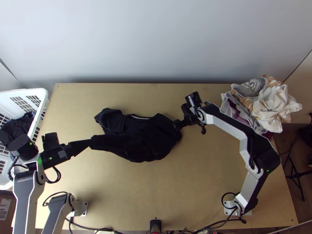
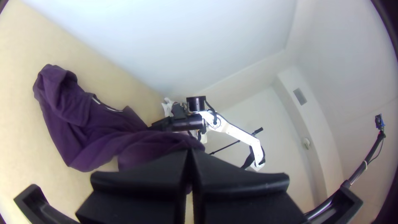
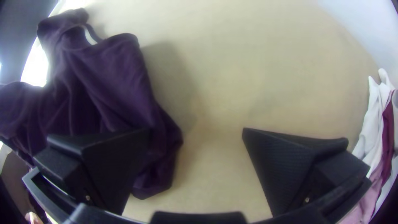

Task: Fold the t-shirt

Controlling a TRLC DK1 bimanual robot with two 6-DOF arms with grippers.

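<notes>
I have the dark t-shirt [image 1: 150, 136] lying bunched and crumpled around the middle of the table [image 1: 202, 175], with one end drawn out toward my left gripper [image 1: 90, 143]. That gripper is closed on the drawn-out end; in the left wrist view its two fingers [image 2: 145, 176] meet and cover the pinched cloth, so I can't tell which part of the shirt I hold. The folds merge into one dark mass from above, and I can't make out sleeves or hem. A thin pale strip shows along the far edge.

My right gripper [image 1: 176, 125] is wide open at the shirt's right side. The right wrist view puts one finger over the cloth, hiding some of it, and the other over bare tabletop; whether the first touches the fabric, I can't tell.

The white basket [image 1: 37, 93] is cut off at the left, with dark cloth inside. A heap of laundry [image 1: 269, 105] sits at the far right corner, its lower layers partly covered.
</notes>
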